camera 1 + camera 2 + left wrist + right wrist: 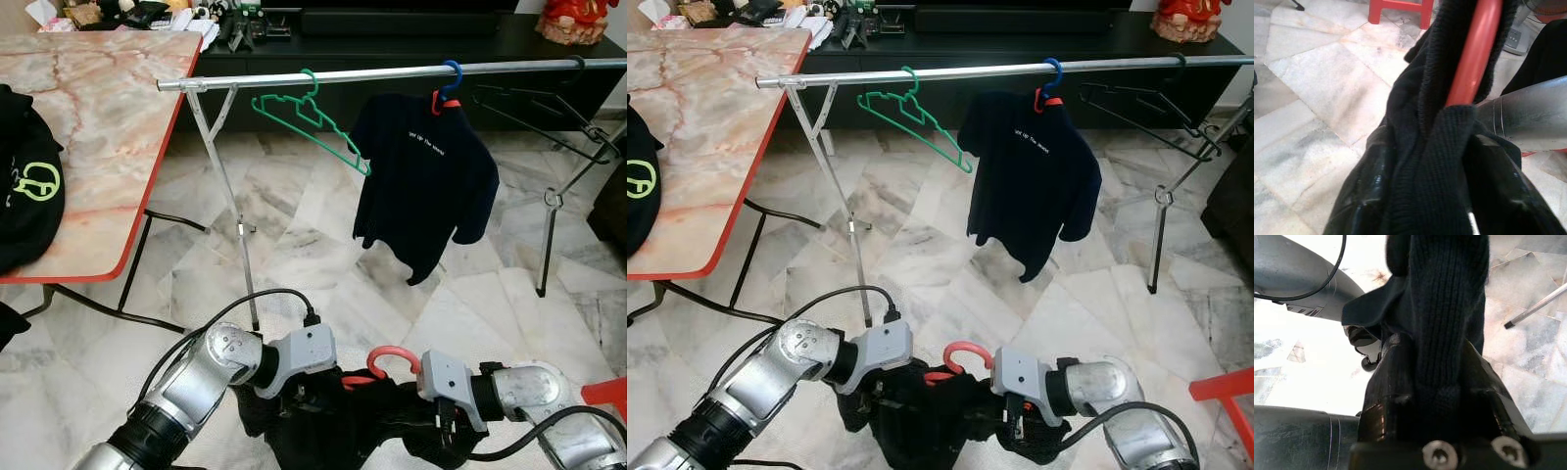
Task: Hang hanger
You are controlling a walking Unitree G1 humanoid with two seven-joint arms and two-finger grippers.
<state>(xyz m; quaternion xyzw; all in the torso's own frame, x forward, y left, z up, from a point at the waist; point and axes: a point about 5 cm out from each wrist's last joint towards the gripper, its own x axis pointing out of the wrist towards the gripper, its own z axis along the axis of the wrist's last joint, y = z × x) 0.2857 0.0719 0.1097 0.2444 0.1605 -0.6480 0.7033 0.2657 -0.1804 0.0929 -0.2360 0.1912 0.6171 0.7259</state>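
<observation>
A black knit garment (pixel 343 416) on a red hanger (pixel 392 357) is held low in front of me, its hook pointing up. My left gripper (pixel 1435 161) is shut on the knit collar right below the hanger's red neck (pixel 1474 54). On the other side, my right gripper (pixel 1437 377) is shut on a fold of the same garment. Both sets of fingertips are buried in the cloth. Ahead and higher, the silver rail (pixel 392 73) carries an empty green hanger (pixel 313 122) and a dark shirt (pixel 421 181) on a blue hanger (pixel 451 78).
A marble-topped table (pixel 108 117) with red edge stands at left, a black garment (pixel 24 186) lying on it. Black hangers (pixel 549 113) hang on the rail's right part. A dark low cabinet (pixel 392 44) is behind the rack. A red stool (pixel 607 392) is near right.
</observation>
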